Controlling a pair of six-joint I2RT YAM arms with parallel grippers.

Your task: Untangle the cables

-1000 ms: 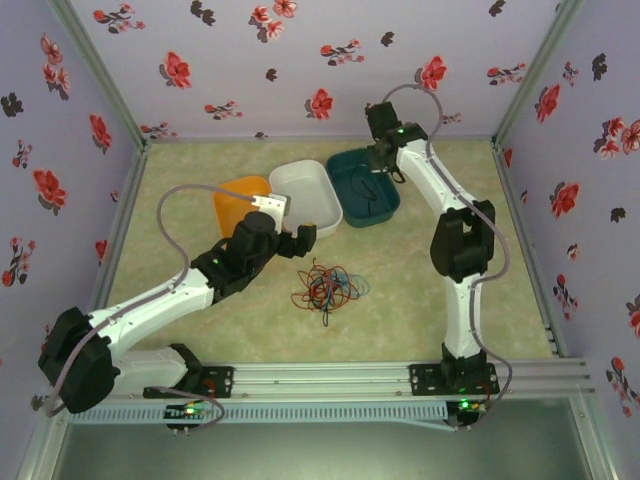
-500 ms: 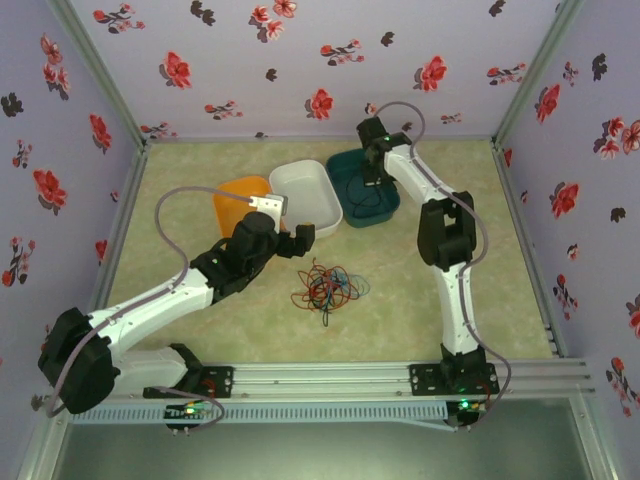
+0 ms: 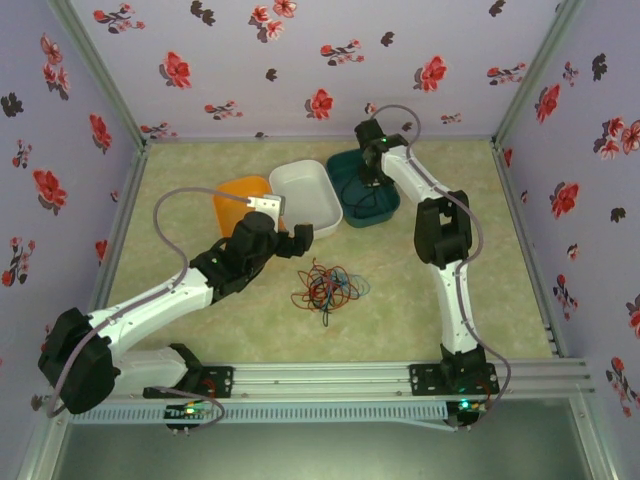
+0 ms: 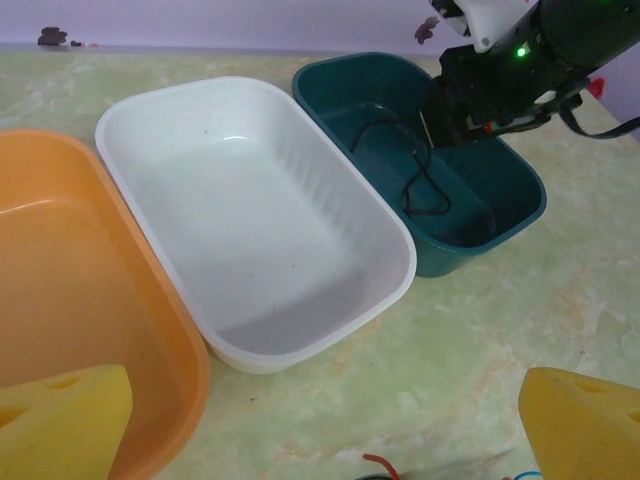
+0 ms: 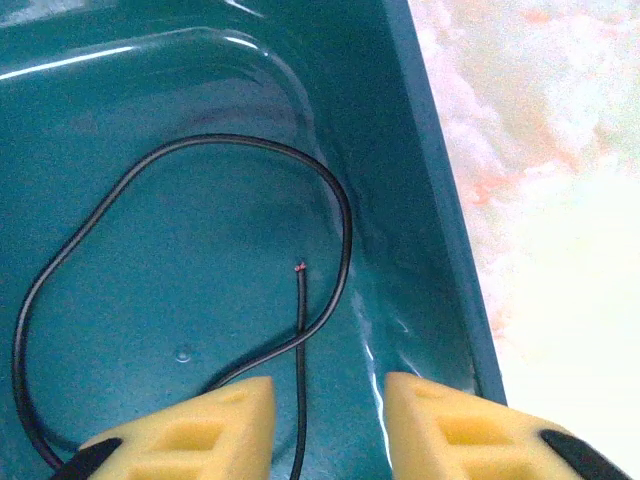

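Cable tangle (image 3: 325, 288), red, blue and dark: on table (image 3: 400, 300), below and just right of left gripper (image 4: 325, 425), jaws wide apart, empty.
Black cable (image 5: 340, 225): looped in teal tray (image 5: 428, 140); one strand passes between right gripper (image 5: 330, 415) fingers, which stand apart, unclamped.
White tray (image 4: 260, 230), orange tray (image 4: 70, 270): alongside.

Colours near the jaws
The cable (image 5: 345, 230) ahead of the yellow fingers (image 5: 200, 430) was black, its tray (image 5: 430, 150) teal; the walls (image 3: 300, 60) were lilac with red flowers.
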